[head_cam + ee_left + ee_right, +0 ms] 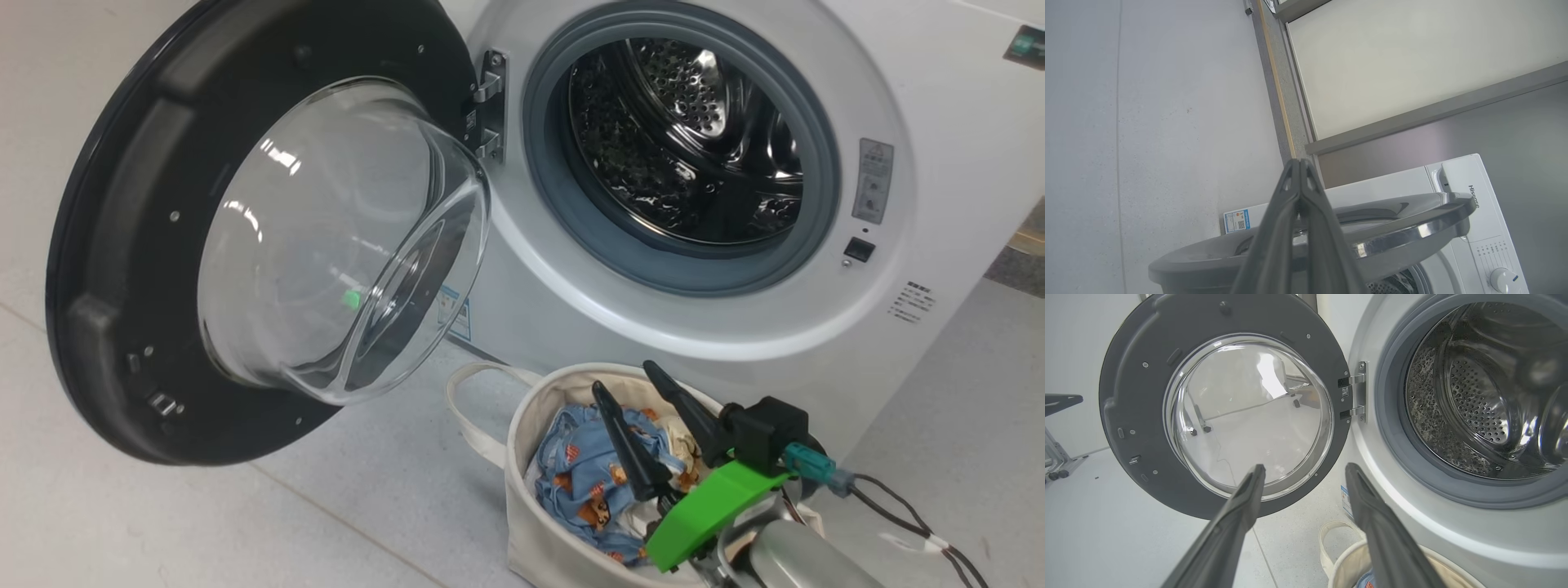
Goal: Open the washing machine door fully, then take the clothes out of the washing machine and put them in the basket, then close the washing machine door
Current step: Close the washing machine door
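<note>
While the washing machine door (122, 245) stands swung wide at the left of the washing machine (939, 188), the perforated steel drum (686, 147) is exposed. Clothes (580, 478) lie in the basket (522, 457) on the floor (163, 531) just in front of the washing machine, with the right fingers (627, 445) spread apart above them. Left fingers (1282, 237) are pressed together, pinching nothing, close to the door's edge.
</note>
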Available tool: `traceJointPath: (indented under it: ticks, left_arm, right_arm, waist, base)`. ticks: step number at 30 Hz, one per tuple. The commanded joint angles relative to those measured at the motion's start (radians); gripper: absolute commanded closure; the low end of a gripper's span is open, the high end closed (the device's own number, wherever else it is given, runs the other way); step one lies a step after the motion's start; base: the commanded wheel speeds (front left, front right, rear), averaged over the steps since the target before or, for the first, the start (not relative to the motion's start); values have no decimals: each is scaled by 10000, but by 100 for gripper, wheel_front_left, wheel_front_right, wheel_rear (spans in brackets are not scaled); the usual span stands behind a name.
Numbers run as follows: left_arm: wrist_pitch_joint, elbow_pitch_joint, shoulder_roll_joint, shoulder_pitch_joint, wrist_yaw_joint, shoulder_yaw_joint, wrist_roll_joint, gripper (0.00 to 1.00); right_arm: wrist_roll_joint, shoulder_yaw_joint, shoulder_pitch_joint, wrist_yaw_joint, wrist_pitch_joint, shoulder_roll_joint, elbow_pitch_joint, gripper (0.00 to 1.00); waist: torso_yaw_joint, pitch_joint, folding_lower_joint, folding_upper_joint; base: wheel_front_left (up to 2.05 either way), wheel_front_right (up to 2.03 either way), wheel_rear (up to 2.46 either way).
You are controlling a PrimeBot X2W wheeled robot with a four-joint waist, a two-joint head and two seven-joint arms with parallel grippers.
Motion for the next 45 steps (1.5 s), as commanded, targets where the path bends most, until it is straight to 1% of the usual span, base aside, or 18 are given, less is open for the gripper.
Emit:
traceJointPath:
  ticks: [1, 8, 16, 21, 28, 32, 37, 40, 41, 43, 45]
  left_arm:
    - [135, -186, 411, -661, -115, 246, -64, 100]
    - [1356, 283, -80, -1167, -658, -249, -606, 100]
    - [1967, 230, -307, -1147, -861, -796, -509, 100]
    - [2435, -490, -525, -753, -913, -1369, -297, 100]
    - [2850, -2307, -1096, 183, -701, -2165, -77, 100]
    - [2723, -3517, -1396, 851, -641, -2668, 318, 100]
    - [2035, -5091, -1776, 1722, -679, -2857, 756, 100]
    - [1465, -5967, -2024, 2226, -722, -3010, 1210, 100]
    - [1465, -5967, -2024, 2226, -722, -3010, 1210, 100]
    - [870, -6489, -2193, 2542, -775, -3152, 1785, 100]
    - [297, -6888, -2528, 2833, -816, -3314, 2184, 100]
  right_arm:
    - [-122, -11, -82, 10, -124, -60, -360, 0]
    - [-203, -218, 133, 10, -124, -118, -399, 0]
    - [-297, -404, 287, 10, -124, -26, -482, 0]
    - [-356, -551, 388, 10, -124, 31, -536, 0]
    - [-571, -1052, 672, 10, -124, 73, -547, 0]
    - [-723, -1357, 978, 10, -124, 151, -562, 0]
    - [-932, -1570, 1188, 10, -124, 197, -689, 0]
    - [-1021, -1675, 1233, 10, -124, 189, -756, 0]
    - [-1021, -1675, 1233, 10, -124, 189, -756, 0]
    - [-1084, -1755, 1247, 10, -124, 187, -811, 0]
    - [-1130, -1835, 1272, 10, -124, 188, -855, 0]
  waist:
    - [-28, -15, 0, -1]
    - [-79, -45, 0, -1]
    - [-71, -61, 0, -1]
    - [-48, -89, 0, -1]
    - [-106, -213, 0, -1]
    - [-295, -361, 0, -1]
    - [-974, -250, 0, -1]
    - [-1468, -125, 0, -1]
    - [-1468, -125, 0, -1]
    - [-1820, -34, 0, -1]
    - [-2170, 52, 0, -1]
  base:
    - [0, 0, 0]
    - [0, 0, 0]
    - [0, 0, 0]
    - [0, 0, 0]
    - [0, 0, 0]
    - [0, 0, 0]
    - [0, 0, 0]
    - [0, 0, 0]
    - [0, 0, 0]
    - [0, 0, 0]
    - [0, 0, 0]
